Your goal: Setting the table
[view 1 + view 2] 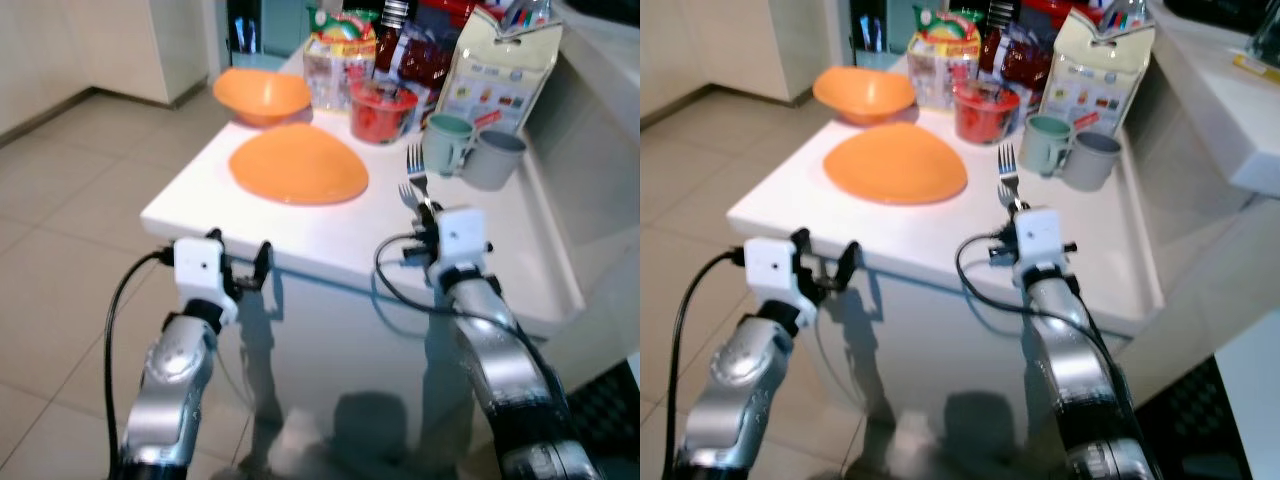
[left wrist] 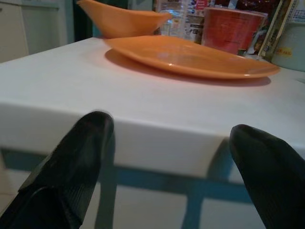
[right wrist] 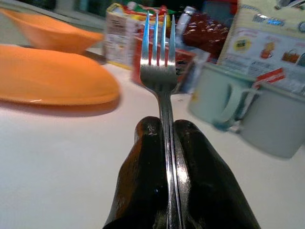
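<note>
While the right pincer (image 1: 1017,213) clamps the fork (image 3: 160,67), tines pointing ahead over the table (image 1: 330,240), the orange plate (image 1: 298,163) lies ahead to its left; left pincer (image 1: 246,266) gapes empty.

Bare strip of white table (image 1: 330,235) between orange plate (image 1: 298,163) and the two mugs (image 1: 470,150): passable, near edge clear. Back blocked by orange bowl (image 1: 262,94), red cup (image 1: 381,110), food packages (image 1: 500,65). Raised ledge (image 1: 590,150) walls the right side.
</note>
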### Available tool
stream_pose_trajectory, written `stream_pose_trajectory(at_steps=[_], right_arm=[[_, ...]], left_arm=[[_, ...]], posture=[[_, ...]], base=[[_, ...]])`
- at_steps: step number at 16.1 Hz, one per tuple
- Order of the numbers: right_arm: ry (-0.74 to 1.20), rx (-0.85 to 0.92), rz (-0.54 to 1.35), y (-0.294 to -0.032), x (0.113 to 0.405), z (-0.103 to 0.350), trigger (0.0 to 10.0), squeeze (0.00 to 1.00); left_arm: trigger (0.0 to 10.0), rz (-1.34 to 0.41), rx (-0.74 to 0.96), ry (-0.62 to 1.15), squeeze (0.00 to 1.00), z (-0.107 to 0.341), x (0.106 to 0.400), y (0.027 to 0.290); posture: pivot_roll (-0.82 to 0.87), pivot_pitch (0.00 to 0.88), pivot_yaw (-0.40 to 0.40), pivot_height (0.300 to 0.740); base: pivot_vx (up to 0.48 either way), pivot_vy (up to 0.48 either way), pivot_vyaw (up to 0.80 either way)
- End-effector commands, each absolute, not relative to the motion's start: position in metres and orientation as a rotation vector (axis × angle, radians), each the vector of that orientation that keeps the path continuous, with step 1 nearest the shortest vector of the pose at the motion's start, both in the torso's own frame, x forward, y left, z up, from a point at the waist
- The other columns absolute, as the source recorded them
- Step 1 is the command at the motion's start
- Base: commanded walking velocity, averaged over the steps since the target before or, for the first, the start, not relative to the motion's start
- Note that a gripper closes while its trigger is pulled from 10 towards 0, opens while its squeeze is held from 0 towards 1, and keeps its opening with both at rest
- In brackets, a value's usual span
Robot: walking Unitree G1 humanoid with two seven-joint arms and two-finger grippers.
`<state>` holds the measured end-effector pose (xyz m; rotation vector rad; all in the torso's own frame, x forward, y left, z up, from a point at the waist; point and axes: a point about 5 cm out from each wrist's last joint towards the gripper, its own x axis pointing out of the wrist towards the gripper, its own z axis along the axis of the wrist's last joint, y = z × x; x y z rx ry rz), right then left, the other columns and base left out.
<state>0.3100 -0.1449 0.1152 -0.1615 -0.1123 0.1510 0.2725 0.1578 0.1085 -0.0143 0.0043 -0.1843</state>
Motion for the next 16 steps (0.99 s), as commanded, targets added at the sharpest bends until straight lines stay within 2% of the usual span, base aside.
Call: stream_pose_trajectory(at_steps=[1,3,8,12,16], right_arm=[[-0.047,-0.141,0.156,-0.152,0.305,0.104,10.0,0.0],[-0.045,-0.143,0.15,-0.162,0.296,0.102,10.0,0.0],[-0.049,-0.152,0.124,-0.164,0.294,0.104,10.0,0.0],[-0.041,-0.152,0.135,-0.161,0.295,0.104,10.0,0.0],[-0.034,-0.157,0.136,-0.16,0.293,0.102,10.0,0.0]], left_arm=[[10.0,-0.192,-0.012,0.021,0.0,0.106,0.273,0.154],[10.0,-0.192,-0.012,0.026,0.0,0.105,0.272,0.155],[10.0,-0.21,-0.016,0.027,0.0,0.106,0.275,0.152],[10.0,-0.218,-0.013,0.016,0.0,0.108,0.278,0.151],[10.0,-0.226,-0.008,0.014,0.0,0.108,0.275,0.15]], posture=[[0.12,0.0,-0.077,0.74],[0.12,0.0,-0.077,0.74],[0.11,0.0,-0.067,0.74],[0.11,0.0,-0.062,0.74],[0.11,0.0,-0.063,0.74]], base=[[0.0,0.0,0.0],[0.0,0.0,0.0],[0.0,0.0,0.0],[-0.404,0.0,0.0],[0.0,0.0,0.0]])
